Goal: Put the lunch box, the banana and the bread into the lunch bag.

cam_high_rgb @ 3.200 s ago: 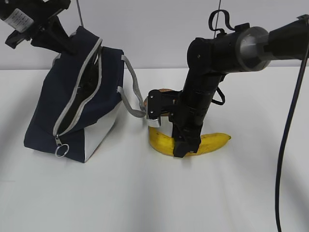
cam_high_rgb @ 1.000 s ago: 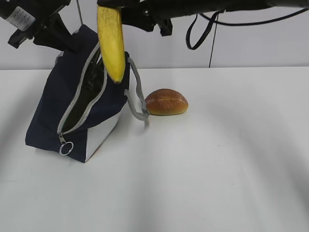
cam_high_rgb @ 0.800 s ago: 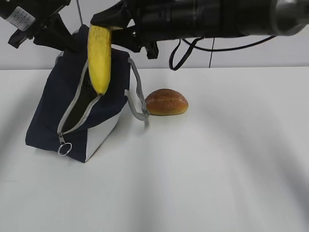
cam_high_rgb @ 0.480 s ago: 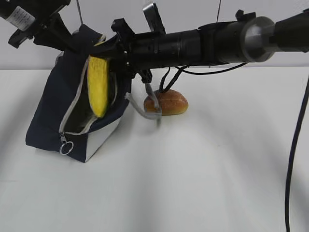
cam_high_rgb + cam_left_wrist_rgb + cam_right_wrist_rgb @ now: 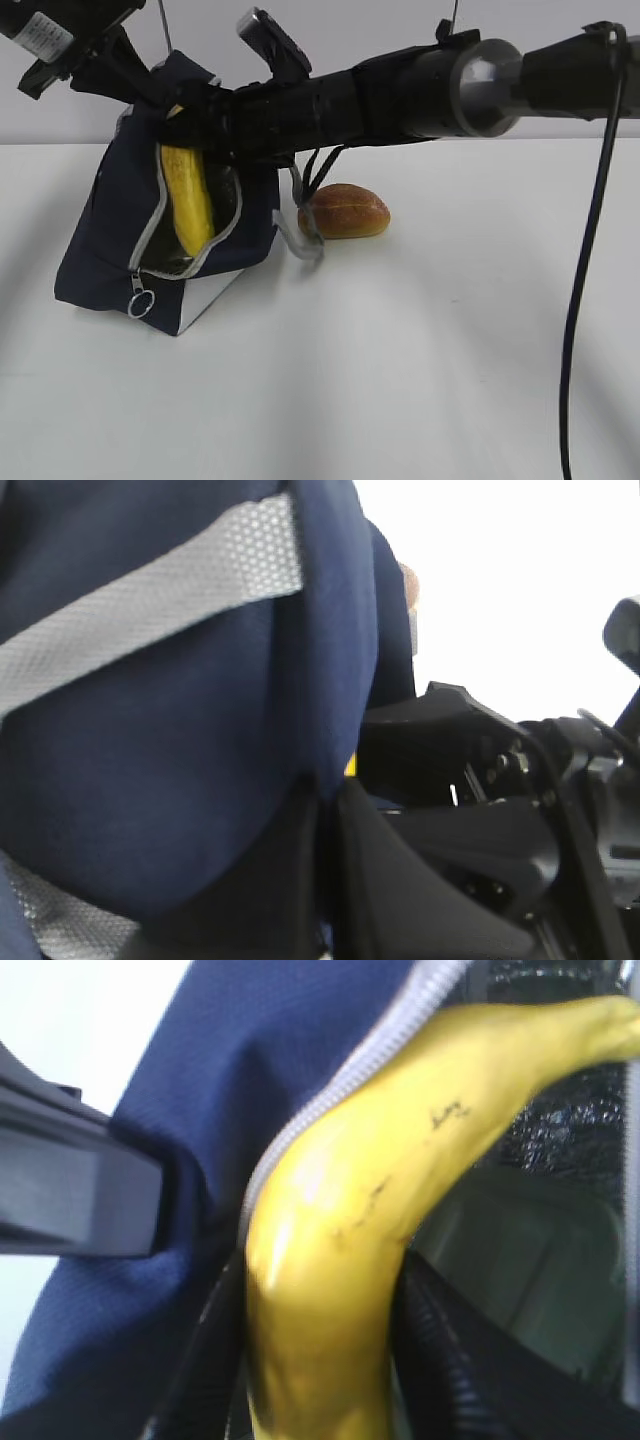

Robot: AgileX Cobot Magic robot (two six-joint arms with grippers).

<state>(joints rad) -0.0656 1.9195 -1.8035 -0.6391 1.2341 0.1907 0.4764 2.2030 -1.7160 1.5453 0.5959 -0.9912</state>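
Observation:
The navy lunch bag (image 5: 100, 230) stands at the left with its zipper open. My right gripper (image 5: 190, 128) reaches across from the right, letting go of the yellow banana (image 5: 185, 200), which hangs tip-down inside the opening. The right wrist view shows my right gripper (image 5: 320, 1380) opening around the banana (image 5: 380, 1200), with a pale grey-green surface (image 5: 520, 1250) below inside the bag; it may be the lunch box lid. My left gripper (image 5: 135, 88) is shut on the bag's top edge, and the left wrist view (image 5: 325, 880) shows navy fabric (image 5: 150, 730) pinched. The bread (image 5: 343, 211) lies on the table right of the bag.
The bag's grey strap (image 5: 305, 235) hangs beside the bread, under my right arm (image 5: 420, 90). The metal zipper ring (image 5: 141, 303) dangles at the bag's lower front. A black cable (image 5: 580, 280) hangs at the right. White table (image 5: 400, 380) all around.
My right gripper lifted the banana off the table, carried it left over the bag and lowered it into the opening. The bag's mouth has spread wider. The left gripper kept its hold.

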